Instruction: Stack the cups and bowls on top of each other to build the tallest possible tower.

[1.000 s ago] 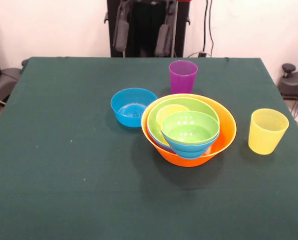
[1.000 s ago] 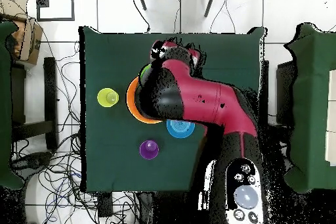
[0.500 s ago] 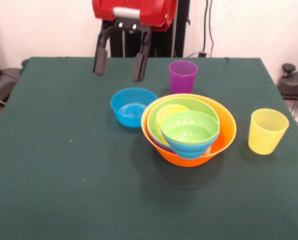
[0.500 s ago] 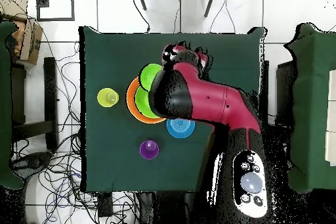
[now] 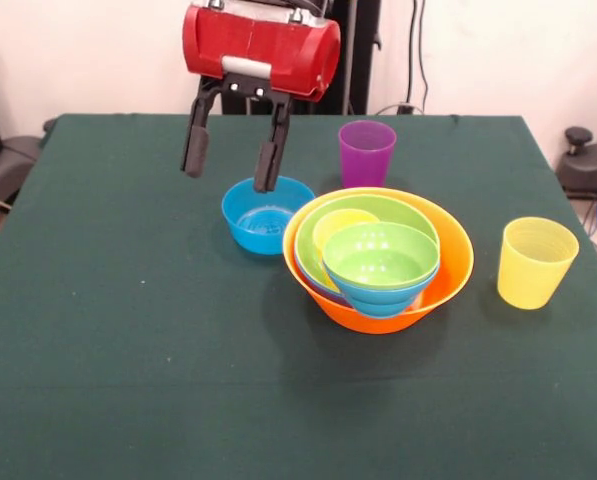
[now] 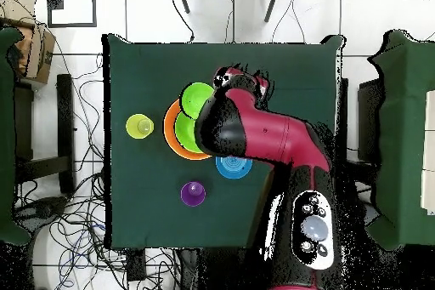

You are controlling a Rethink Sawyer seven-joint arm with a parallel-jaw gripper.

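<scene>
My gripper is open and empty, hanging high over the table, away from a lone small blue bowl. The tower's big orange bowl stands right of it and holds a medium green bowl, an opaque yellow cup, and a small green bowl nested in a small blue bowl. A purple cup stands behind the orange bowl. A pale yellow ribbed cup stands apart at the right. In the overhead view the arm hides the gripper and part of the orange bowl.
The green table ends at its far edge near the black pedestal. The overhead view shows the purple cup, the pale yellow cup and the lone blue bowl around the arm. Cables lie on the floor.
The arm was already out over the table, and the open gripper has come down but is still high. The bowls and cups have not moved.
</scene>
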